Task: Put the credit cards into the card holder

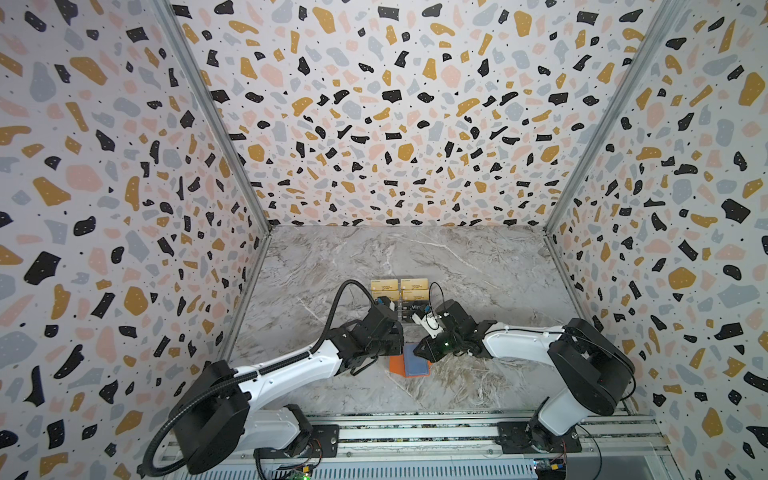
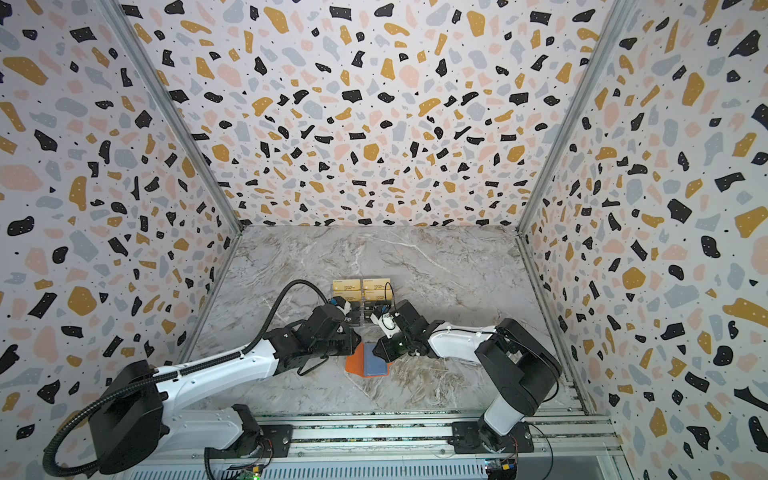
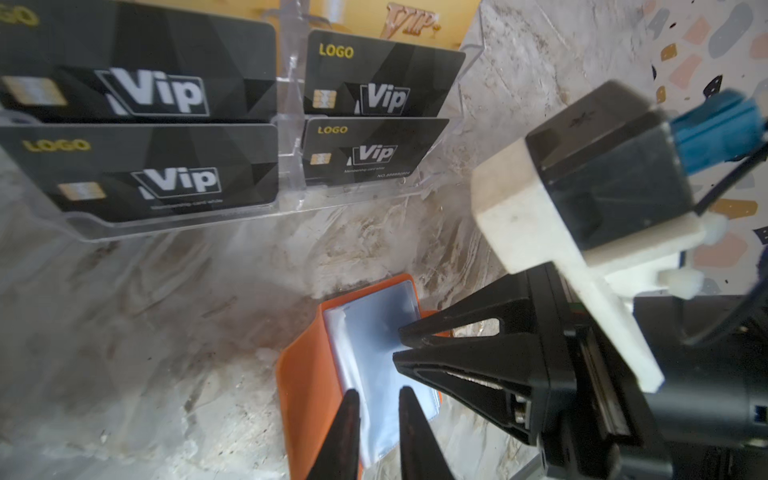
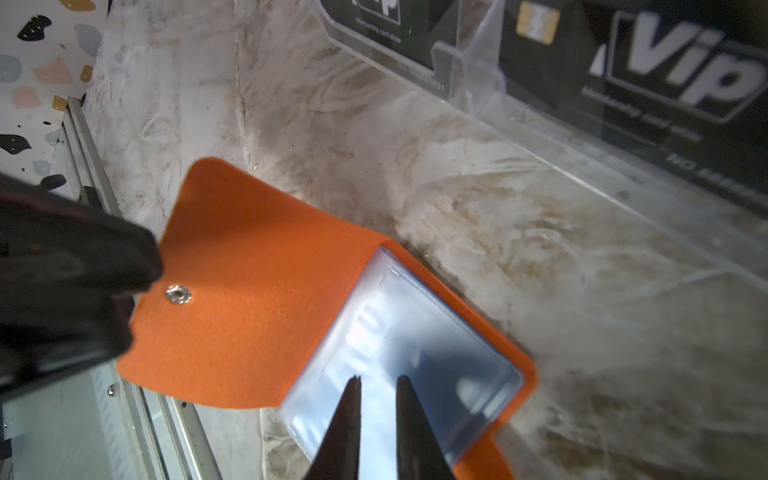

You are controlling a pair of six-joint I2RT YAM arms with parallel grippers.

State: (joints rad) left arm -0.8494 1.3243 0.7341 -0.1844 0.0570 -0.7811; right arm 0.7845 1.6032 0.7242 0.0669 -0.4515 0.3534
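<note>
Orange leather-like card holder (image 4: pixel 257 266): lay open on marble table (image 4: pixel 374 166).
Black plastic credit cards (image 3: pixel 166 178): sat in clear acrylic stand (image 3: pixel 187 224).
Left gripper (image 3: pixel 379 392), right gripper (image 4: pixel 378 379): fingers narrowly apart, empty.
Risk: floppy sleeve (image 4: pixel 415 353) might buckle.

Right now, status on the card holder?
Left gripper, right gripper: fingers slightly apart over open card holder, grip unclear. Credit cards in clear stand. Nothing in the way.

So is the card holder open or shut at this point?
Open. The card holder has its orange cover folded back, the snap button unfastened, and the bluish clear sleeves exposed.
</note>
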